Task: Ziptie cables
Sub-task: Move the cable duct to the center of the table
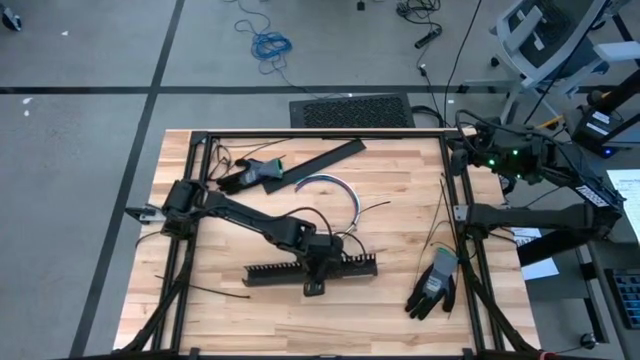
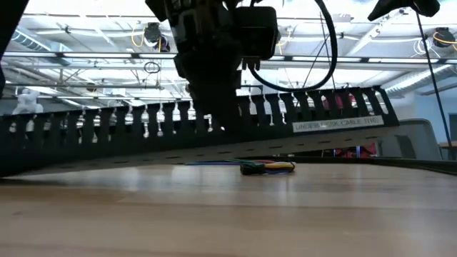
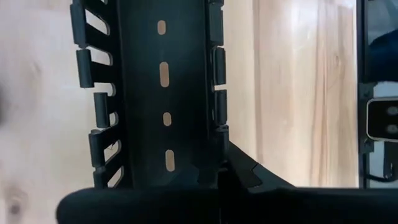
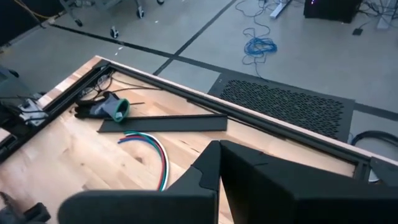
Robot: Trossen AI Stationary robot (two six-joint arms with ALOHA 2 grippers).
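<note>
Two grippers are shut and neither holds the cables (image 1: 345,190), which lie loose on the table (image 1: 400,300) a little past its middle toward 12 o'clock in the high view. The bundle is bent into an arc, so its long axis is not straight: one end starts near the flat black strip (image 1: 322,160) and the wires curve round toward 5 o'clock, finishing close to the far edge of the slotted black cable tray (image 1: 270,270). The left gripper (image 1: 318,275) is down on that tray, fingers (image 3: 239,171) clamped on one slotted wall, holding it. From those fingers the cables lie between 12 and 1 o'clock, near but clearly apart, with the tray's far wall between them. The low view agrees, showing the coloured wires flat on the wood behind the tray. The right gripper (image 4: 219,149) waits clenched above the table's corner at about 2 o'clock, and from it the cables lie toward 8 o'clock, farther off than from the left. The left arm is therefore judged the nearer one. To take the bundle it would probably have to open, lift clear of the tray, and come across the arc rather than along it. Thin black ties (image 1: 440,215) lie near the 3 o'clock edge, closer to the right arm, and a glove (image 1: 435,285) rests by them.
</note>
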